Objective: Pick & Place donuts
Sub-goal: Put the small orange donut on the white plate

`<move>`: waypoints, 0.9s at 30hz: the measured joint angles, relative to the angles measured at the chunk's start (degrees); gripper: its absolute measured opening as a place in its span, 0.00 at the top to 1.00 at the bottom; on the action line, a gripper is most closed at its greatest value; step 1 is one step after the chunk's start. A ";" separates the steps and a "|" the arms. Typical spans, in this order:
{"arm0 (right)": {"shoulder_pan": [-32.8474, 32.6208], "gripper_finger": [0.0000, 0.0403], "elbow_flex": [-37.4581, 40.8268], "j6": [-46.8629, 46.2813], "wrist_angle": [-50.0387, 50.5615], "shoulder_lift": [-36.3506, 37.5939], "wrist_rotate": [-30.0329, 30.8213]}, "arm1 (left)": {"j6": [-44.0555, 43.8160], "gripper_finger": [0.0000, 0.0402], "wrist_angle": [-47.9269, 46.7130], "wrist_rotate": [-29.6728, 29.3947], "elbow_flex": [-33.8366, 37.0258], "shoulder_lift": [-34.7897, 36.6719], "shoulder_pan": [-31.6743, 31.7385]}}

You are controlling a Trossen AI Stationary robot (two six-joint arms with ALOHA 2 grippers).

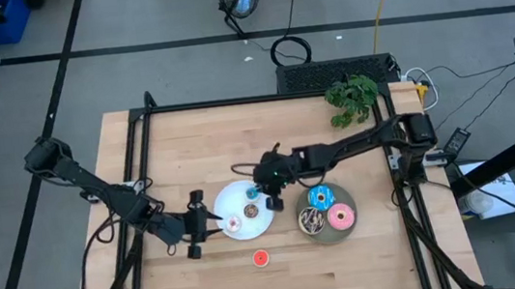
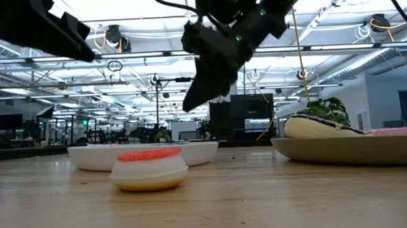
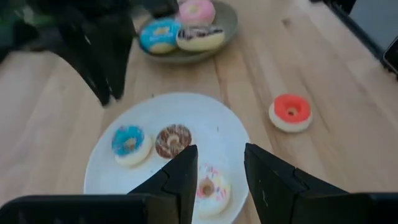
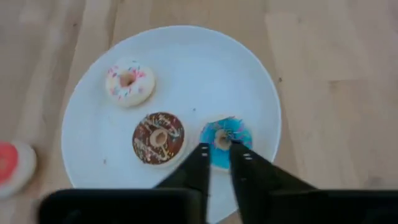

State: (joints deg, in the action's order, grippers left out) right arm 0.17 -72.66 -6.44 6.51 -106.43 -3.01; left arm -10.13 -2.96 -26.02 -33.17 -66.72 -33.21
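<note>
Three tiny donuts lie flat on the white plate: blue, brown and white sprinkled. The tiny red donut lies on the bare table nearer the near edge. Larger blue, pink and dark donuts lie on the grey plate. My right gripper hovers over the tiny blue donut, fingers a narrow gap apart; the low view shows it well above the plate. My left gripper hangs partly open above the white donut, at the plate's left rim.
A green plant sits at the table's far right corner. Black frame rails run along the left, far and right edges. Bare wood lies in front of both plates around the red donut and across the far half.
</note>
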 joint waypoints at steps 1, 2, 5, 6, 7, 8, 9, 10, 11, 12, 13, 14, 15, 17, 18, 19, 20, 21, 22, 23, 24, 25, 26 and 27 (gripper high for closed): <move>-0.35 0.93 1.09 1.41 -1.65 -0.03 -0.01 | 0.65 0.67 0.76 -0.01 0.00 0.00 0.17; -0.63 0.96 2.19 2.71 -3.12 0.02 0.01 | 1.11 0.67 1.77 0.00 0.00 0.00 0.34; -1.24 0.98 5.01 4.51 -7.20 0.06 1.48 | 1.17 0.67 3.38 0.00 0.00 0.00 0.98; -1.54 0.98 5.86 5.06 -8.53 0.02 3.46 | 1.05 0.67 3.54 -0.02 0.00 0.00 1.11; -1.84 0.99 6.51 5.75 -9.64 0.02 5.55 | 1.03 0.67 3.58 -0.02 0.00 0.00 1.34; -2.10 0.99 7.13 6.48 -10.88 0.02 7.40 | 1.02 0.67 3.59 -0.01 0.00 0.00 1.56; -2.43 1.00 7.70 7.00 -12.04 0.02 8.17 | 0.99 0.67 3.65 0.01 0.00 0.00 1.75; -2.76 1.00 8.07 7.07 -12.53 0.02 8.49 | 0.82 0.67 3.68 0.00 0.00 0.00 1.91; -3.15 1.00 8.24 6.94 -12.52 0.02 8.58 | 0.59 0.67 3.71 0.00 0.00 0.00 2.15; -3.66 1.00 8.26 6.91 -12.40 0.00 8.18 | 0.47 0.67 3.71 0.00 0.00 0.00 2.22; -4.19 1.00 8.26 6.95 -12.42 -0.01 7.66 | 0.37 0.67 3.75 -0.01 0.00 0.00 2.34; -4.63 1.00 8.26 7.17 -12.75 -0.02 7.66 | 0.39 0.67 3.73 0.00 0.00 0.00 2.43; -5.01 1.00 8.26 7.45 -13.47 -0.29 8.06 | 0.40 0.67 3.75 -0.01 0.00 0.00 2.47; -5.40 1.00 8.24 7.76 -14.13 -0.70 9.04 | 0.43 0.67 3.88 0.00 0.00 0.00 2.49; -5.37 1.00 8.30 7.64 -14.01 -0.74 9.14 | 0.42 0.67 3.98 0.00 0.00 0.00 2.49; -5.31 1.00 8.30 7.55 -14.37 -0.75 9.23 | 0.31 0.67 4.01 0.00 0.00 0.00 2.49; -5.26 1.00 8.30 7.45 -14.90 -0.75 9.27 | -0.17 0.67 4.00 0.00 0.00 0.00 2.49; -5.33 1.00 8.28 7.63 -15.14 -0.72 9.40 | -0.93 0.67 3.97 0.00 0.00 0.00 2.49; -5.66 1.00 8.28 8.20 -14.93 -0.48 9.17 | -1.58 0.67 3.97 0.00 0.00 0.00 2.49; -6.16 1.00 8.29 9.25 -14.20 -0.18 8.90 | -2.40 0.67 3.87 0.00 0.00 0.00 2.49; -6.78 1.00 8.36 10.50 -14.04 0.04 8.51 | -2.99 0.67 3.62 0.00 0.00 0.00 2.49; -7.28 1.00 8.59 11.57 -14.41 0.39 7.46 | -3.44 0.67 3.54 0.00 0.00 0.00 2.49; -7.90 1.00 9.18 12.30 -14.74 1.01 6.98 | -3.53 0.67 3.54 0.00 0.00 0.00 2.49; -8.48 1.00 9.83 12.92 -15.51 1.52 6.09 | -3.65 0.67 3.54 0.00 0.00 0.00 2.49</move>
State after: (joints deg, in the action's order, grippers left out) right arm -8.30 -62.83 6.48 -9.00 -104.90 3.08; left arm -13.78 0.58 -26.02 -33.17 -66.72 -30.72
